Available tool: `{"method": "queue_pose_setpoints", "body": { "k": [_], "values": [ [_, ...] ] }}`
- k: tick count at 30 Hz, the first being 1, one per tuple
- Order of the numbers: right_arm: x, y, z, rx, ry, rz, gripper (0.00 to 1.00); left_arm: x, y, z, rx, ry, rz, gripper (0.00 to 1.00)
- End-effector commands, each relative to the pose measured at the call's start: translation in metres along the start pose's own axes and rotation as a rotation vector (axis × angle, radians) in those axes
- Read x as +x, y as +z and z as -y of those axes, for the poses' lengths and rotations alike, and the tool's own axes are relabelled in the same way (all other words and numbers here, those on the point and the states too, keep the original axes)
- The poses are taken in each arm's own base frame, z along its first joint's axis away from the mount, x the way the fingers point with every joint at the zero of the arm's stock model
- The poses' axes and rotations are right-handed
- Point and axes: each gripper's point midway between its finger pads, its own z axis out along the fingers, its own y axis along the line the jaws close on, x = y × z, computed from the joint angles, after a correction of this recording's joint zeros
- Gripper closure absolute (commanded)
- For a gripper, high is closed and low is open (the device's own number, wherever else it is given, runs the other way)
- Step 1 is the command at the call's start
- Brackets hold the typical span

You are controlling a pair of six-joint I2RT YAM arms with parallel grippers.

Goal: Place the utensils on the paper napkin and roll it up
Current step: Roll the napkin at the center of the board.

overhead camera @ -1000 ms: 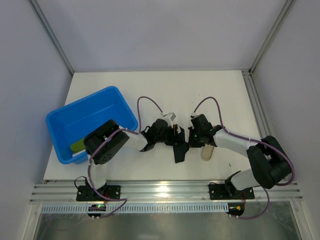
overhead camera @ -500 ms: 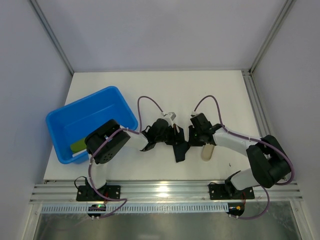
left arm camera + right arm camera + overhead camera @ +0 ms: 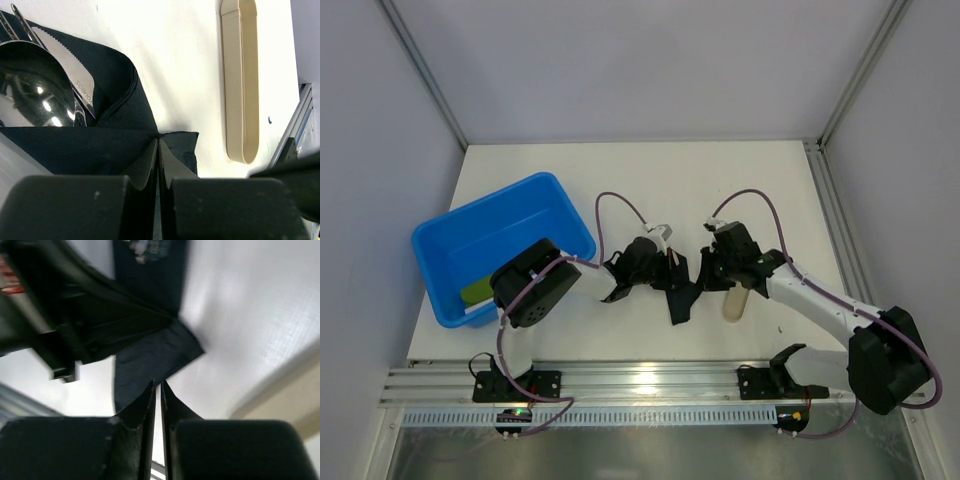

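Writing on knife blade (image 3: 75, 82): small engraved mark, unreadable. Utensils (image 3: 35, 85) lie inside folded paper napkin (image 3: 125, 100) at mid counter (image 3: 770, 190). Left end effector (image 3: 158, 145) pressed together at napkin fold. Right end effector (image 3: 157, 387), at napkin's 2 o'clock, nearly pressed together over its corner.

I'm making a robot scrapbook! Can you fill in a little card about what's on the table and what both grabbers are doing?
Thin black paper napkin: partly folded, flaps overlapping
Shiny silver metal pieces: spoon, knife, fork tines, lying on the napkin, partly tucked under a flap
Left gripper: shut, tips at the napkin's fold
Right gripper: jaws almost together above a napkin corner; view blurred
Beige open tray: beside the napkin, not touching
Blue plastic tub: on the left arm's side
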Motion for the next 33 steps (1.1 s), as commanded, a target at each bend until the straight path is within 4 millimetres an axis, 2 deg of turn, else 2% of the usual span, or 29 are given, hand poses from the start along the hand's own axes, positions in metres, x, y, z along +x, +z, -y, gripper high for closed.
{"method": "queue_pose_setpoints", "body": {
  "k": [1, 2, 3, 4, 6, 8, 9, 16, 21, 29, 33],
  "values": [
    [-0.012, -0.013, -0.057, -0.317, -0.077, 0.026, 0.91, 0.063, -0.014, -0.092, -0.306, -0.001, -0.184, 1.0],
    [-0.006, -0.015, -0.069, -0.393, -0.08, -0.008, 0.93, 0.064, -0.014, -0.091, -0.301, -0.001, -0.184, 1.0],
    [0.0, -0.011, -0.072, -0.42, -0.072, -0.036, 0.96, 0.063, -0.014, -0.091, -0.301, -0.002, -0.182, 1.0],
    [-0.003, -0.009, -0.079, -0.458, -0.076, -0.02, 0.96, 0.063, -0.014, -0.091, -0.301, -0.003, -0.182, 1.0],
    [0.008, -0.005, -0.083, -0.506, -0.049, -0.049, 0.96, 0.063, -0.014, -0.091, -0.301, -0.004, -0.184, 1.0],
    [0.009, 0.001, -0.086, -0.533, -0.035, -0.044, 0.96, 0.063, -0.015, -0.091, -0.301, -0.006, -0.184, 1.0],
    [0.015, 0.005, -0.084, -0.537, -0.028, -0.061, 0.96, 0.063, -0.015, -0.091, -0.301, -0.006, -0.184, 1.0],
    [0.029, 0.025, -0.085, -0.57, -0.006, -0.083, 0.96, 0.064, -0.013, -0.089, -0.292, -0.006, -0.189, 1.0],
    [0.048, 0.039, -0.072, -0.525, 0.027, -0.135, 0.96, 0.064, -0.014, -0.09, -0.296, -0.003, -0.191, 1.0],
    [0.074, 0.039, -0.061, -0.497, 0.062, -0.179, 0.96, 0.066, -0.013, -0.093, -0.306, 0.004, -0.2, 1.0],
    [0.081, 0.037, -0.056, -0.485, 0.067, -0.175, 0.96, 0.066, -0.014, -0.094, -0.31, 0.006, -0.203, 1.0]
  ]
}}
